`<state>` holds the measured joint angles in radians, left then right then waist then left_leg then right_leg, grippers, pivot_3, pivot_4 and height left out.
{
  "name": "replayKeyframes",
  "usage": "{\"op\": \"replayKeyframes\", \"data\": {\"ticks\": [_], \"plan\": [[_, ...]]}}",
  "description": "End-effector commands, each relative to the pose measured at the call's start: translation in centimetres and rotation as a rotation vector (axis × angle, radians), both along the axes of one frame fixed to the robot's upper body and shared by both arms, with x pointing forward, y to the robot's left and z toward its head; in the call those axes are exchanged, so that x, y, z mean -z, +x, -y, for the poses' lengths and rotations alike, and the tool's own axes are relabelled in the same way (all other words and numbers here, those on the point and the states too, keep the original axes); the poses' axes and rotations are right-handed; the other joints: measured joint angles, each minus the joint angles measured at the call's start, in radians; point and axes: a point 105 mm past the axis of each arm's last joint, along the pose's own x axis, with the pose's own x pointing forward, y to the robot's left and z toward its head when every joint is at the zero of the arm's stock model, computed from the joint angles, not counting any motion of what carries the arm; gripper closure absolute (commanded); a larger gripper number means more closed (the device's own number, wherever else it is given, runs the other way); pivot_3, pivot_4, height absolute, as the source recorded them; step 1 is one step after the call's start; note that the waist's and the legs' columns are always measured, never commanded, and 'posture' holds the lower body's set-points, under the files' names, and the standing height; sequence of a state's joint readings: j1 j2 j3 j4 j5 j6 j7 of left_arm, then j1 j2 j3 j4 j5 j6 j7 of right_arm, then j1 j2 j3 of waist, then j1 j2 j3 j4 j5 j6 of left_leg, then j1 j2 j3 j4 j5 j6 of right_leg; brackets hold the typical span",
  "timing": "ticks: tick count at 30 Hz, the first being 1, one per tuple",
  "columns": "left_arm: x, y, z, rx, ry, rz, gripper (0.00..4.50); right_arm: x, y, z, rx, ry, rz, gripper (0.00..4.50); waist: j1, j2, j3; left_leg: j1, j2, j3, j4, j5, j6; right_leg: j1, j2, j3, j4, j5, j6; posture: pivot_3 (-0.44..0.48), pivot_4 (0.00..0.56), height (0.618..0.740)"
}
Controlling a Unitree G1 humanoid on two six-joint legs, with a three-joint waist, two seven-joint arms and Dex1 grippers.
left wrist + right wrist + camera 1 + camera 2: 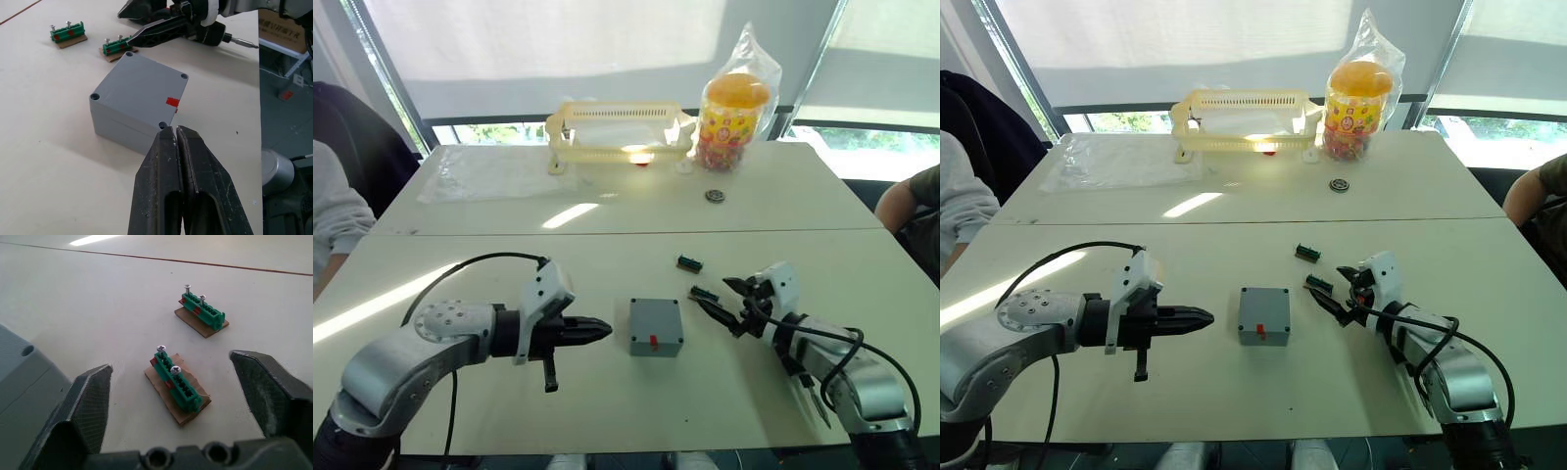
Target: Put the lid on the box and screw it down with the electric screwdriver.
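Left wrist view has the lid (138,85) already seated on the box (128,128), its corner holes apparently empty, so screwing remains. Left gripper (603,331), jaws together, points at the box; right gripper (172,401), jaws apart, hovers just beside it over a green screw holder (177,384). The right arm carries the electric screwdriver (234,41)
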<state>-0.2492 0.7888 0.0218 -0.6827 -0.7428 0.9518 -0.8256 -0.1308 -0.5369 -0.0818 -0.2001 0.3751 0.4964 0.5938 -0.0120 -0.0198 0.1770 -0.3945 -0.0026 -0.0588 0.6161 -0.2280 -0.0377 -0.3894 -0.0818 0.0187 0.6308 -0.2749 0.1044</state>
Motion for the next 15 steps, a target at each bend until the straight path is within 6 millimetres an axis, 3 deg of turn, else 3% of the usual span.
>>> {"op": "replayKeyframes", "data": {"ticks": [1,2,15], "plan": [[-0.51,0.14,-0.03,0.001,0.006,0.041,4.5,-0.88,0.59,-0.24,-0.015,0.001,0.052,2.29,0.0,0.0,0.0,0.0,0.0,0.0,0.0,0.0,0.0,0.0,0.0,0.0,0.0,0.0,0.0,0.0,0.15,0.74],[-0.48,0.16,-0.04,-0.001,0.007,0.041,4.5,-0.79,0.67,-0.22,-0.016,-0.003,0.053,2.76,0.0,0.0,0.0,0.0,0.0,0.0,0.0,0.0,0.0,0.0,0.0,0.0,0.0,0.0,0.0,0.0,0.15,0.74],[0.17,0.42,-0.08,-0.022,0.017,0.043,4.5,-0.04,1.19,-0.44,-0.031,-0.017,0.044,2.76,0.0,0.0,0.0,0.0,0.0,0.0,0.0,0.0,0.0,0.0,0.0,0.0,0.0,0.0,0.0,0.0,0.15,0.74]]}}
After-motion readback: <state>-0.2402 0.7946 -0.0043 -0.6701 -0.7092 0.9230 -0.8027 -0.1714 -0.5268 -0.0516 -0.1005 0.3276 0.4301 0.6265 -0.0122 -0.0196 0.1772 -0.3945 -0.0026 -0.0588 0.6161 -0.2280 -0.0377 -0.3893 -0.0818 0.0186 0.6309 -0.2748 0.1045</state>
